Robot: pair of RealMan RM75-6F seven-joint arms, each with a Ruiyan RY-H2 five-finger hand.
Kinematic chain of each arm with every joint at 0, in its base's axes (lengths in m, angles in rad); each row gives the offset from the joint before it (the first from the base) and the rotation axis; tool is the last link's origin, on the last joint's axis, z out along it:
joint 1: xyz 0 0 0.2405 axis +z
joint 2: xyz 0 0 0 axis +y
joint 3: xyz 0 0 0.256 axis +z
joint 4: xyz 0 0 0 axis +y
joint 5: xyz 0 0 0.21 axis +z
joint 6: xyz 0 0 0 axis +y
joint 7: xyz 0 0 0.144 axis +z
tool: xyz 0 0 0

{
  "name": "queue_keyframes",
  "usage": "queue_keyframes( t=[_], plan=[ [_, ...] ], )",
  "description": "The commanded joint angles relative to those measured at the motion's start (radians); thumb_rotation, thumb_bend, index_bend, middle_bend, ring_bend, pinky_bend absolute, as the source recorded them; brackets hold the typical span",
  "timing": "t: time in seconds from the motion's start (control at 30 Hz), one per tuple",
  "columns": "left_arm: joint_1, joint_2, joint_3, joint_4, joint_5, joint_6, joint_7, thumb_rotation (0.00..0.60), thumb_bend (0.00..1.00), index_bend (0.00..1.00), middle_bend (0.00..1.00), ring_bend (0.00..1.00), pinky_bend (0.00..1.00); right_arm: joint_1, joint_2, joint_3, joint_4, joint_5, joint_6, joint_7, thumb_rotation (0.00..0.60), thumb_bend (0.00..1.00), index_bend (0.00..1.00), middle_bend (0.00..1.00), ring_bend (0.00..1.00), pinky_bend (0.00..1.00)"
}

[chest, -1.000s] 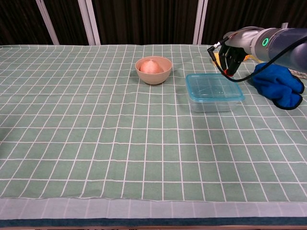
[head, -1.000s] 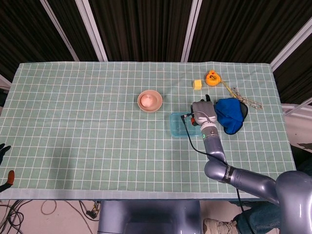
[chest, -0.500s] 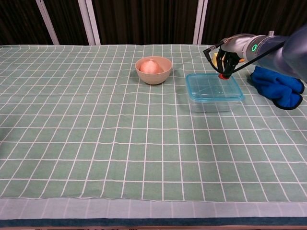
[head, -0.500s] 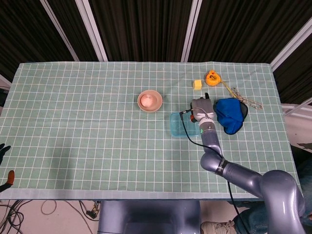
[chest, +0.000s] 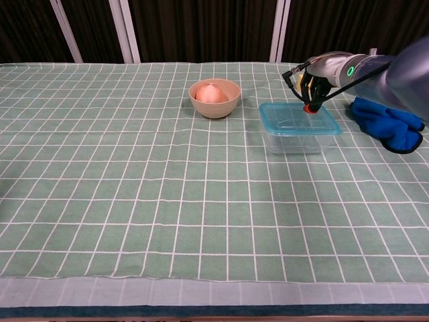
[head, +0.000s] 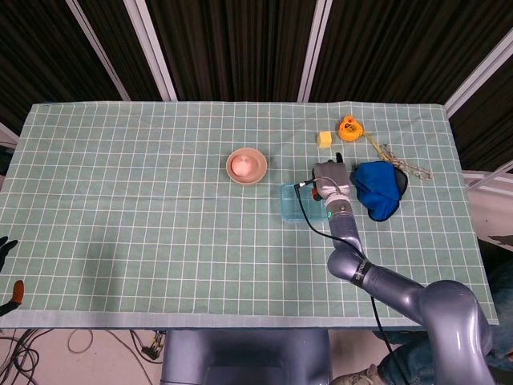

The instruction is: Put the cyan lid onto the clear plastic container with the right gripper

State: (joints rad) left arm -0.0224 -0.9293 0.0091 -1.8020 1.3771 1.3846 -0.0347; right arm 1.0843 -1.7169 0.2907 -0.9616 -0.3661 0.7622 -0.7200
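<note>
At the far left edge of the head view, the left hand (head: 6, 242) shows only as dark fingertips and an orange-tipped thumb over the table's left side, too little to tell how its fingers lie. Across the green checked tablecloth (chest: 134, 188), a tan bowl (chest: 214, 98) with a pale rounded item inside stands left of the clear plastic container (chest: 298, 137). On top of that container sits the cyan lid (chest: 295, 121), lying flat and covering the rim. Over the lid's far right corner, the right hand (chest: 310, 87) points its fingers downward, bunched close together, with a red fingertip touching the lid surface; it holds nothing and presses on the lid. A black cable loops from the wrist in the head view. Just right of the container lies a crumpled blue cloth (chest: 390, 121), close to the forearm. Farther back in the head view are a small yellow block (head: 325, 139), an orange tape measure (head: 349, 126) and a pale chain or cord (head: 401, 164) trailing toward the table's right edge.
</note>
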Motion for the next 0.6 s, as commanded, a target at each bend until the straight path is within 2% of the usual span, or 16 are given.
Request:
queue_keyframes(
  t=[0.03, 0.6],
  plan=[
    [0.0, 0.001, 0.0, 0.0, 0.0, 0.0, -0.002, 0.6, 0.52, 0.08, 0.0, 0.0, 0.0, -0.001, -0.003, -0.001, 0.008, 0.004, -0.005, 0.0, 0.6, 0.65, 0.75, 0.62, 0.27, 0.0],
    [0.001, -0.002, 0.001, 0.004, 0.007, 0.004, -0.004, 0.6, 0.52, 0.08, 0.0, 0.0, 0.0, -0.007, 0.001, -0.003, 0.018, 0.025, -0.025, -0.003, 0.6, 0.65, 0.75, 0.62, 0.27, 0.01]
  ],
)
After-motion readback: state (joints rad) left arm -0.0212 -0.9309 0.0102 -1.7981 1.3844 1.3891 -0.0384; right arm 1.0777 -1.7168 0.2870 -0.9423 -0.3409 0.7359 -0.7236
